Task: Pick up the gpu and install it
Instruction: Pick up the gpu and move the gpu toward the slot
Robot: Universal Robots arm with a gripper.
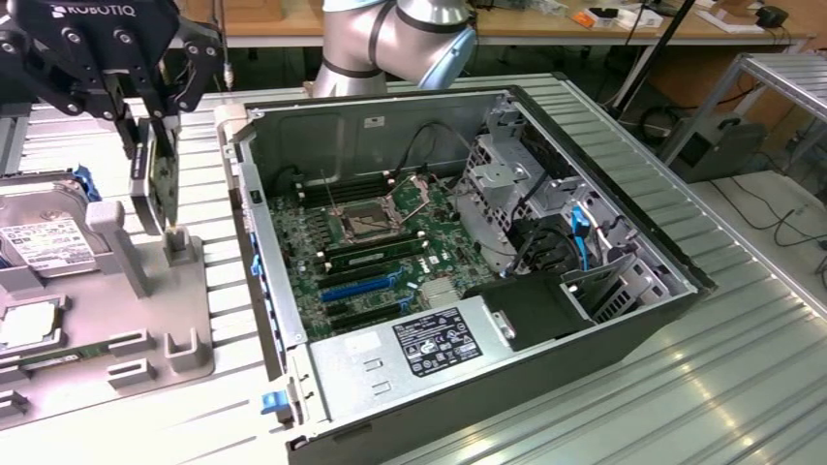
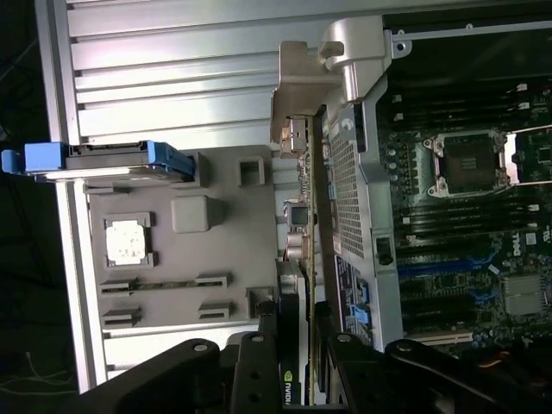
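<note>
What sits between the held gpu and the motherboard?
In the exterior view, a strip of ribbed table, then the case wall. The end effector grips the gpu outside the case; the motherboard lies inside.

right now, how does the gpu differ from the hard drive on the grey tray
Grip: the gpu is clamped between the fingers; the hard drive sits free in the grey tray.
Shape: the gpu is a thin card hanging upright; the hard drive is a thicker box with a white label and blue side rails.
Shared: both are on the exterior view's left, outside the open computer case.
</note>
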